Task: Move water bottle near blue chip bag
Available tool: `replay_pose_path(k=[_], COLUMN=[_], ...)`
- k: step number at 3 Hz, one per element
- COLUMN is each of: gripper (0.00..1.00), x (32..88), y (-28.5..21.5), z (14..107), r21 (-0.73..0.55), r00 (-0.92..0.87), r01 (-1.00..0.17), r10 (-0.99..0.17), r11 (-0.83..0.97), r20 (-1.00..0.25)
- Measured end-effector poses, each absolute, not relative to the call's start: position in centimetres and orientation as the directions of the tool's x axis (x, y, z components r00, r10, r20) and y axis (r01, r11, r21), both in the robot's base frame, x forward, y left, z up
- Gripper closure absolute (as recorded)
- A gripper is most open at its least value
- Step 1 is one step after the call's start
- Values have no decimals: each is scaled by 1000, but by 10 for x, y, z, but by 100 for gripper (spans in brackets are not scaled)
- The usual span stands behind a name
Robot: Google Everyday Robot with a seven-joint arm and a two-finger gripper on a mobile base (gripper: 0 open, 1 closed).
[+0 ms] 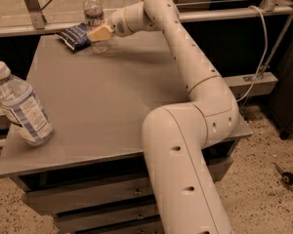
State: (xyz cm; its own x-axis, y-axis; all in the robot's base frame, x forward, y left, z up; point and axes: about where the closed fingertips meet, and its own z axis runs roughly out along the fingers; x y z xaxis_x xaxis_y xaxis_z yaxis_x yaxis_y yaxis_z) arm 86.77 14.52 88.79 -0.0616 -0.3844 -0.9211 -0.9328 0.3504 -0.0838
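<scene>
The slim clear water bottle (94, 14) with a white cap stands upright at the far left back of the grey table (117, 96). The dark navy blue chip bag (76, 35) lies flat just left of it, touching or nearly touching its base. My gripper (100, 33) reaches in from the right at the end of the white arm. Its yellowish fingers (98, 33) sit across the lower part of the bottle and are opening.
A bigger, fatter clear bottle (20, 106) with a blue-and-white label stands at the table's front left edge. My white arm (185, 72) spans the right side of the table. A metal rail (219, 13) runs behind the table, and a cable hangs at the right.
</scene>
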Motion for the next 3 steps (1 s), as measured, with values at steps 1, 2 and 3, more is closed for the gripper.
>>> replay_pose_path(k=[1, 2, 3], gripper=[20, 0, 0], x=[870, 871, 870], y=[143, 133, 110], z=[885, 887, 898], r21=[-78, -77, -97], r00=[-69, -74, -66], r01=[-931, -927, -917], r10=[-383, -380, -388], r11=[355, 368, 387], r20=[-921, -922, -919])
